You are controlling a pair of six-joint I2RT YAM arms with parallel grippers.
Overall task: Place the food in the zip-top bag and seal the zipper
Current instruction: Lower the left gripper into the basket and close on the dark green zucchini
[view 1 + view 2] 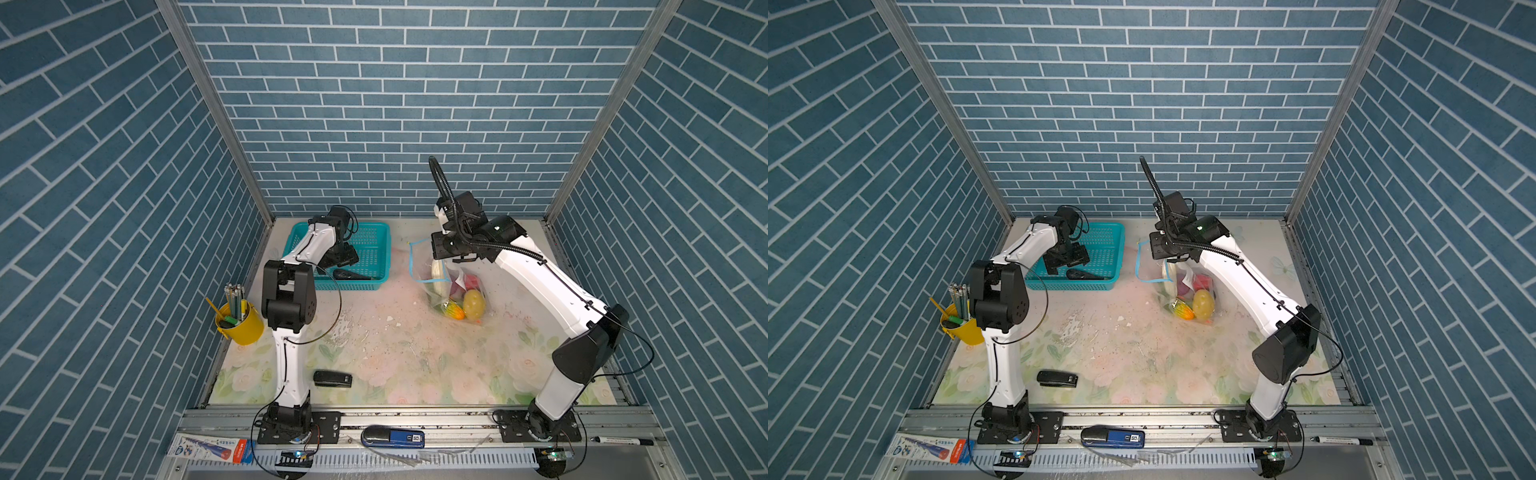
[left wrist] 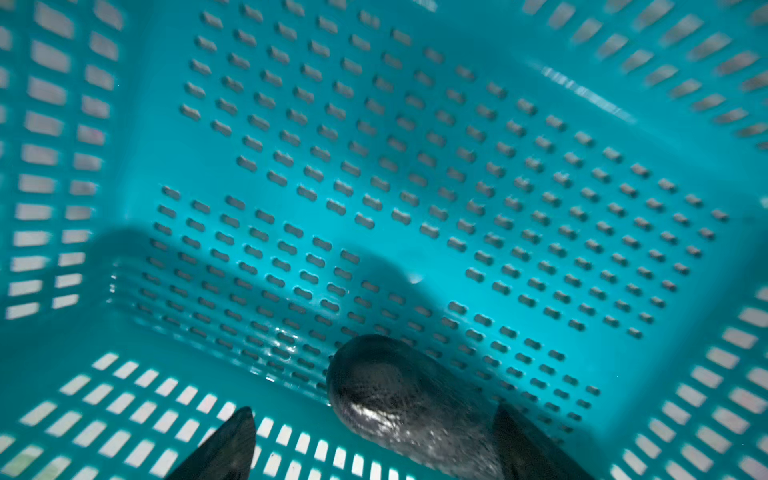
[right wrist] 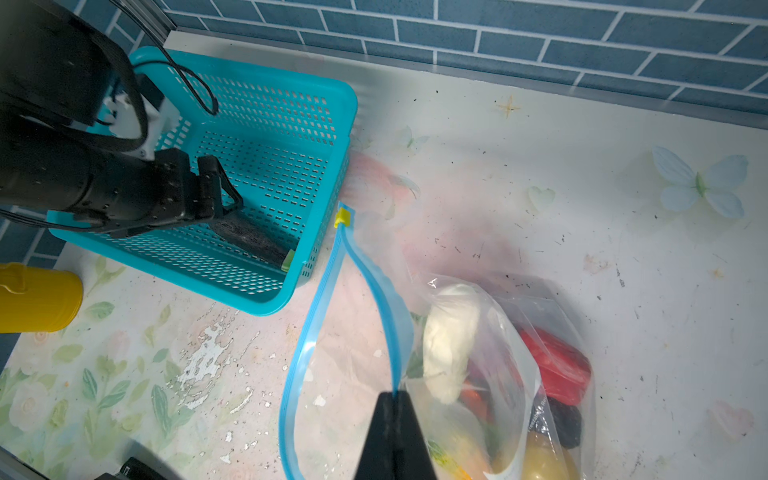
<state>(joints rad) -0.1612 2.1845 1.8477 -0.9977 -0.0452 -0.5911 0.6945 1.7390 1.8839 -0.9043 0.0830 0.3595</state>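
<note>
In both top views the left gripper (image 1: 338, 261) reaches into the teal basket (image 1: 384, 253) at far left, over the dark eggplant (image 1: 353, 274). To its right lies the zip-top bag (image 1: 428, 291), holding the other food (image 1: 473, 303).

In the left wrist view, the fingers (image 2: 226, 446) stand wide apart around the eggplant (one may touch it).

In the right wrist view, the right gripper (image 3: 392, 397) is pinched together on the zipper (image 3: 374, 286). The bag's mouth gapes, and the yellow slider (image 3: 341, 217) sits beside the basket.

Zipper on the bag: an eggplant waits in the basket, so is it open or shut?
Open: the zipper strips bow apart in a loop, the right gripper pinching one.
</note>
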